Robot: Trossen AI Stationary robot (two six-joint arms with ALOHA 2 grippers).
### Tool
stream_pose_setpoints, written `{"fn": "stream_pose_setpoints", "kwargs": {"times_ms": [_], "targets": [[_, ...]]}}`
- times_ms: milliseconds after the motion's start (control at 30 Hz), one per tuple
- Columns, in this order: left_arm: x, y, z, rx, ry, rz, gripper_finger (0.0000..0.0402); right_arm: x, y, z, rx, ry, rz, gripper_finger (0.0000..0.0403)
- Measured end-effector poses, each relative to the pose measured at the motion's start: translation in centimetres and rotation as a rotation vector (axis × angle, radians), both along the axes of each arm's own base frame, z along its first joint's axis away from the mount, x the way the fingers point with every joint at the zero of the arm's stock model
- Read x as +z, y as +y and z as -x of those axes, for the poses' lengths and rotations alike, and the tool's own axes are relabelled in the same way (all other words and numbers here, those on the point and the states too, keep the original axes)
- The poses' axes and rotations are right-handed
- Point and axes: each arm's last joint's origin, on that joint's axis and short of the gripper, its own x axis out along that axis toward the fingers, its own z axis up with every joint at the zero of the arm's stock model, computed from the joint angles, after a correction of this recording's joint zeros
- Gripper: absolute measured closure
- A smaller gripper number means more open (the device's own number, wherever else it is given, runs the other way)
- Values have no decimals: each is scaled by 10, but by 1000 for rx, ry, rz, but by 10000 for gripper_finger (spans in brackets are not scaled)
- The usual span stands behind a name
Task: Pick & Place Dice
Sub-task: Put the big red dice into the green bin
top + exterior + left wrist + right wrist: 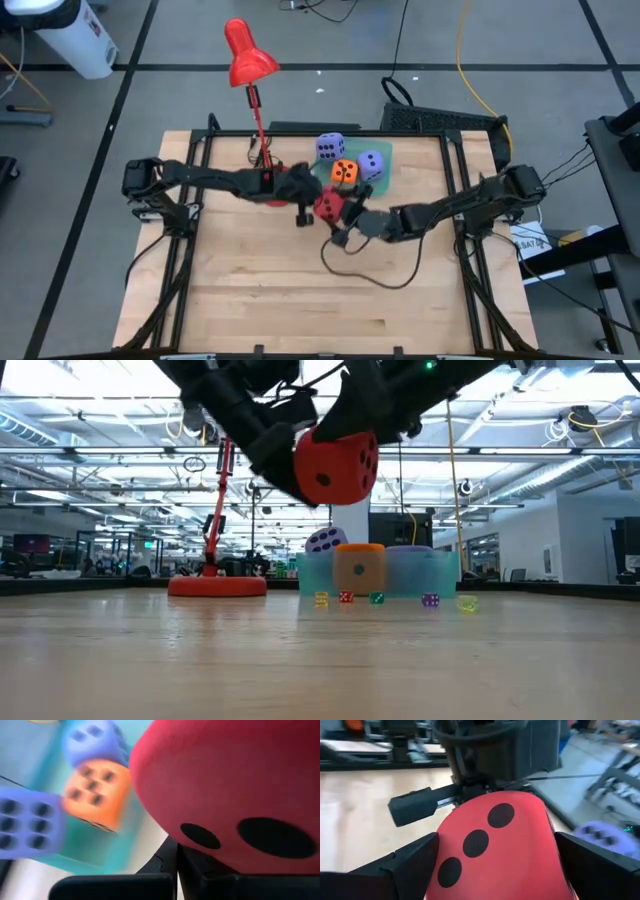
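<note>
The red die (328,205) is held up in the air over the middle of the table, between my two grippers, and shows high in the low view (335,465). My right gripper (343,216) is shut on it. My left gripper (303,208) is shut just to the die's left; one of its fingers (414,806) stands off to the side of the die. The orange die (345,173) and two purple dice (331,148) (370,165) lie in a teal tray (385,152) at the far middle. My right gripper pinches the red die between its two fingers (407,865), on two opposite faces (442,870), coming from the table's right. The three-pip face is turned toward the wrist. The die is lifted clear of the table. My left gripper is right by the die; I cannot tell whether it touches it.
A red desk lamp (245,55) has its base (217,586) on the table just left of the tray. Several tiny dice (345,598) lie in front of the tray. A dark cable (370,272) loops over the near half of the table.
</note>
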Motion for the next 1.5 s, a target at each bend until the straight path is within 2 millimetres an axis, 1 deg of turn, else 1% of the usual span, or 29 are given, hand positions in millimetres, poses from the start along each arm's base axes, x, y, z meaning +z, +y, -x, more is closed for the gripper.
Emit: {"fn": "stream_pose_setpoints", "kwargs": {"times_ms": [67, 133, 367, 467, 533, 600, 633, 700, 733, 800, 867, 967, 1067, 1133, 1200, 1267, 1333, 1400, 1500], "targets": [[13, 12, -3, 21, -16, -16, 397, 8, -12, 3, -16, 8, 20, 26], [21, 22, -4, 37, -26, -31, 393, 13, -28, 6, -11, 15, 9, 26], [32, 56, 2, 50, 5, -25, 396, 14, -80, 7, 47, 26, -79, 26], [35, 72, 6, 40, -14, -20, 395, 11, -97, 10, 72, 34, -123, 26], [40, 83, 8, 15, -56, 0, 398, 7, -107, 13, 77, 64, -141, 26], [53, 92, 7, -42, -162, 17, 397, 2, -119, 13, 83, 66, -162, 26], [55, 95, 8, -65, -184, 30, 397, 3, -125, 15, 84, 66, -173, 26], [53, 103, 11, -78, -192, 62, 399, 11, -139, 17, 92, 1, -180, 26], [51, 108, 11, -68, -193, 61, 399, 11, -146, 18, 79, -9, -188, 26], [49, 115, 15, -39, -182, 61, 399, 4, -158, 22, 33, 8, -212, 26], [51, 120, 18, -44, -196, 70, 399, -3, -166, 27, -5, 48, -245, 26], [44, 130, 24, -29, -153, 107, 398, 4, -173, 30, -31, 8, -241, 26], [41, 135, 31, -2, -113, 127, 399, 1, -171, 30, -28, 25, -262, 26], [42, 133, 35, -31, -88, 148, 399, -1, -167, 28, -12, 40, -259, 26], [45, 127, 43, -60, -50, 166, 399, 2, -162, 26, 15, 34, -233, 26], [60, 119, 51, -75, -72, 146, 400, 3, -159, 24, 34, 37, -219, 26], [77, 110, 67, -64, -106, 134, 400, 2, -156, 23, 44, 45, -219, 26], [90, 101, 85, -51, -154, 124, 400, 4, -154, 23, 48, 38, -215, 26], [102, 83, 117, -25, -222, 124, 400, 4, -152, 23, 54, 41, -218, 26]]}}
